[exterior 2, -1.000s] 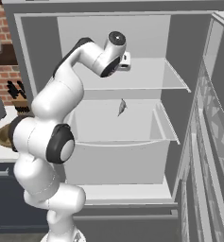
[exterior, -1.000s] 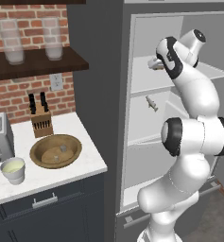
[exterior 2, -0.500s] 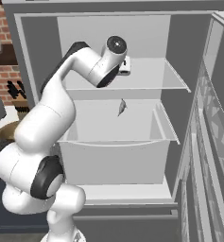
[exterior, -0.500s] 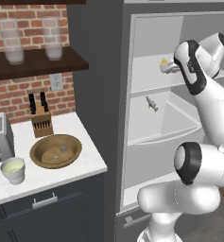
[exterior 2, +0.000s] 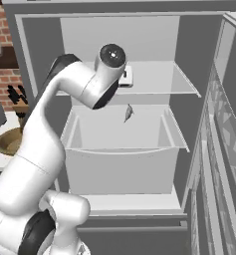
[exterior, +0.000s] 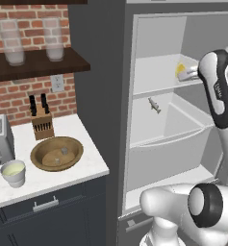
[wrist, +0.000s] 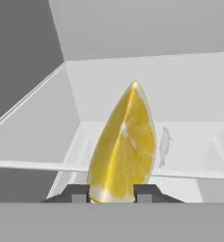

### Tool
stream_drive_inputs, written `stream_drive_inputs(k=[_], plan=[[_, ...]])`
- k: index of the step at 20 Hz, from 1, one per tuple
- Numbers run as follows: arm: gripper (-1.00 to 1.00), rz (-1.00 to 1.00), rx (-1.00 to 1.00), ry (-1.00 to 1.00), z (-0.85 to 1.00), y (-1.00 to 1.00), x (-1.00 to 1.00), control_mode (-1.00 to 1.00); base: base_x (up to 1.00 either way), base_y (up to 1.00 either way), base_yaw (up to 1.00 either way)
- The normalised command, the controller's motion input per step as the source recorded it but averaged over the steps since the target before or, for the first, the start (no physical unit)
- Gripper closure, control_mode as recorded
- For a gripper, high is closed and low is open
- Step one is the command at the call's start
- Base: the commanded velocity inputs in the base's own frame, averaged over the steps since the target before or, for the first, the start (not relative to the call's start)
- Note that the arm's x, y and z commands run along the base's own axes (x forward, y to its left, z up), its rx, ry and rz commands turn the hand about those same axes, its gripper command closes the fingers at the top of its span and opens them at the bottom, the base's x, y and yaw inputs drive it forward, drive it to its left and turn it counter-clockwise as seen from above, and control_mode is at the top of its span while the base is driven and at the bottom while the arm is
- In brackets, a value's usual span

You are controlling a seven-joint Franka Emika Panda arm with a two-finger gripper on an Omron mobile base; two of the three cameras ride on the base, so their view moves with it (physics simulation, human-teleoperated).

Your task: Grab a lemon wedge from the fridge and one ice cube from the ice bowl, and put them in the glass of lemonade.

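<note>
- The lemon wedge [wrist: 124, 146] stands point-up between the two dark fingertips [wrist: 79, 194] of the hand [wrist: 111, 194], and in the hand view we see its yellow flesh reach down to both tips, so we read the hand as closed on the wedge.
- In the left base view we find the same wedge [exterior: 181, 70] as a small yellow spot at the tip of the hand [exterior: 187, 74], over the upper shelf inside the fridge [exterior: 154, 77].
- We cannot tell whether the wedge touches that shelf or is raised just clear of it.
- In the right base view the hand [exterior 2: 125, 76] sits at the height of the upper shelf, mostly hidden behind the arm's wrist joint.
- Below the wedge we see a small grey fish [wrist: 164, 146] on the clear shelf above the pale drawer of the fridge; it also shows in the left base view [exterior: 154, 104] and the right base view [exterior 2: 128, 113].
- The fridge door stands open along the right edge of the right base view.
- On the bench [exterior: 86, 168] to the left of the fridge we see the ice bowl [exterior: 57, 153], with the glass of lemonade [exterior: 13, 173] near it on its left, well apart from the hand.
- A knife block [exterior: 42, 122] stands behind the bowl, and a toaster [exterior: 0, 139] sits at the left edge.
- Two tall clear glasses [exterior: 54, 39] rest on the dark wall shelf above.
</note>
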Motion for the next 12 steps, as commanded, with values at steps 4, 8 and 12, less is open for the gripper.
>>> stream_drive_inputs(k=[4, 8, 12], plan=[[1.00, 0.00, 0.00, 0.04, 0.45, 0.00, -1.00, -1.00, 0.00, 0.00, 0.00], [1.00, 0.00, 0.00, 0.01, 0.33, 0.00, -1.00, -1.00, 0.00, 0.00, 0.00], [1.00, -0.01, 0.00, 0.06, 0.18, 0.00, -1.00, -1.00, 0.00, 0.00, 0.00]])
